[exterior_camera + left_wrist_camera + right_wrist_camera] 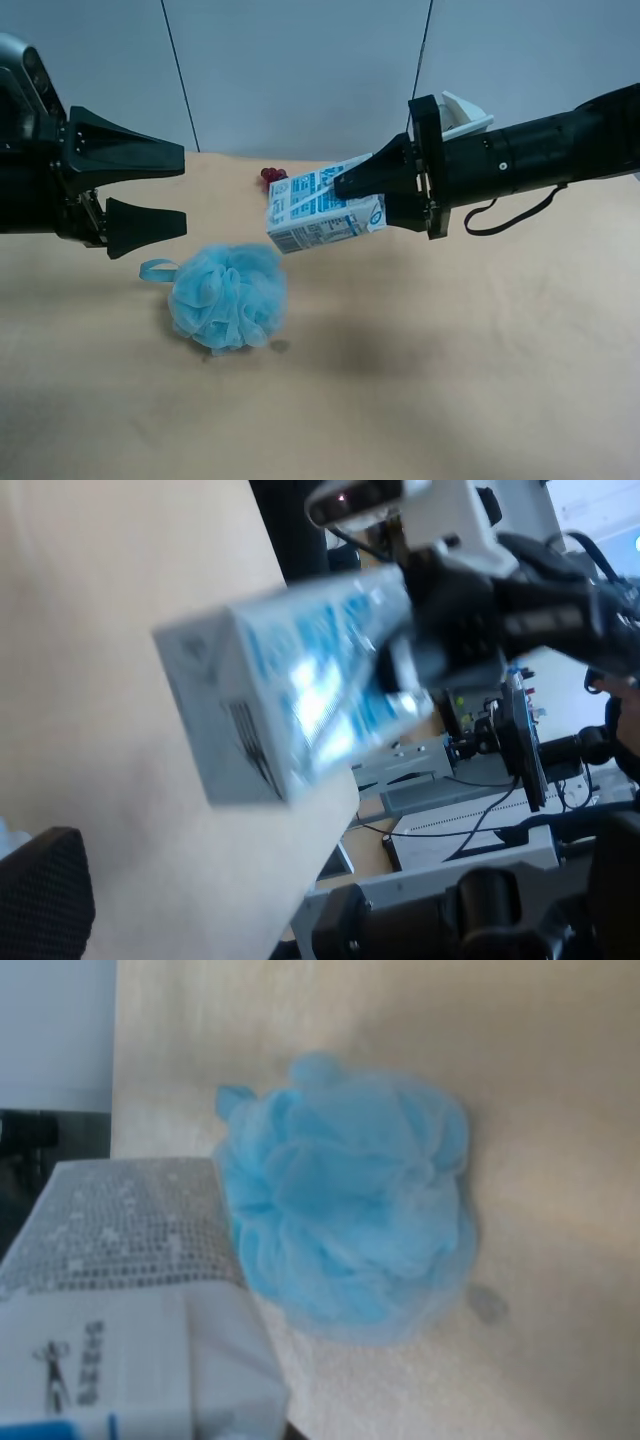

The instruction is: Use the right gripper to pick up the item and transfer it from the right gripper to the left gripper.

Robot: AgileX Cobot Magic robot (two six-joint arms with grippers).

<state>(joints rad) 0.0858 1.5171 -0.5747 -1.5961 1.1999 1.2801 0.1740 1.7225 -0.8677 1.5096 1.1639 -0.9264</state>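
The white-and-blue carton (pixel 320 212) hangs in the air, lying tilted, above the tan table. The right gripper (pixel 362 200), on the arm with the white module at the exterior high view's right, is shut on the carton's gabled end. The left gripper (pixel 185 192), on the arm with the grey module at the view's left, is open and empty, facing the carton's free end with a gap between. The right wrist view shows the carton (pixel 130 1310) close up. The left wrist view shows the carton (pixel 300 680) held by the right gripper (pixel 440 630).
A fluffy blue bath sponge (pixel 228 297) lies on the table (pixel 450 350) below the gap between the grippers; it also shows in the right wrist view (pixel 350 1210). A dark red grape bunch (pixel 272 177) lies behind the carton near the table's far edge.
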